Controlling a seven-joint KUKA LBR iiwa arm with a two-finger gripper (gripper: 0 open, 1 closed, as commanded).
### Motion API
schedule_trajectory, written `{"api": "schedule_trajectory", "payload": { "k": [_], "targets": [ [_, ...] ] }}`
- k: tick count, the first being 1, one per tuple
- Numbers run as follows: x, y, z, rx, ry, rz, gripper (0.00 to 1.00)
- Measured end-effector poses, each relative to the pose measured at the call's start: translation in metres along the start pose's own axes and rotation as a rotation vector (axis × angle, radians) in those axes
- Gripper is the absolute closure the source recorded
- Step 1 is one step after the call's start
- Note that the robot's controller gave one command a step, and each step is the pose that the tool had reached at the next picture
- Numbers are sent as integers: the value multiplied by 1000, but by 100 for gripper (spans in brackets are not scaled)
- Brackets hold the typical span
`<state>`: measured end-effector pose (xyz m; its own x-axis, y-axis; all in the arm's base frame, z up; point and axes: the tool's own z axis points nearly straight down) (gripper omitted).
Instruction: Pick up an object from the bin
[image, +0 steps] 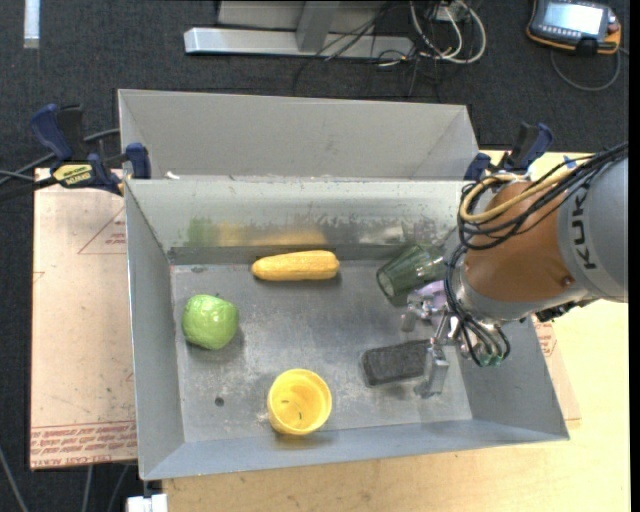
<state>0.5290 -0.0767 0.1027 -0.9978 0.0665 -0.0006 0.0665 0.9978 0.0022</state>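
Observation:
My gripper (427, 347) hangs low in the right part of the bin, open, with nothing between its fingers. One fingertip (437, 377) stands just off the right end of a dark grey flat block (396, 363) lying on the bin floor. The other finger (413, 319) is above the block's far edge. A translucent green cup (405, 271) lies on its side just beyond the gripper, near the back wall. The arm's orange cover partly hides the cup's right side.
A yellow corn cob (295, 266) lies along the back wall. A green apple (209, 321) sits at the left. A yellow cup (299, 401) stands near the front wall. The arm covers the bin's right side.

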Motion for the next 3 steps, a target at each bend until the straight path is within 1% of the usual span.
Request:
{"api": "schedule_trajectory", "payload": {
  "k": [1,2,3],
  "targets": [
    [3,0,26,0,3,-12,0],
    [-16,4,33,-1,-2,30,100],
    [-16,4,33,-1,-2,30,100]
  ]
}}
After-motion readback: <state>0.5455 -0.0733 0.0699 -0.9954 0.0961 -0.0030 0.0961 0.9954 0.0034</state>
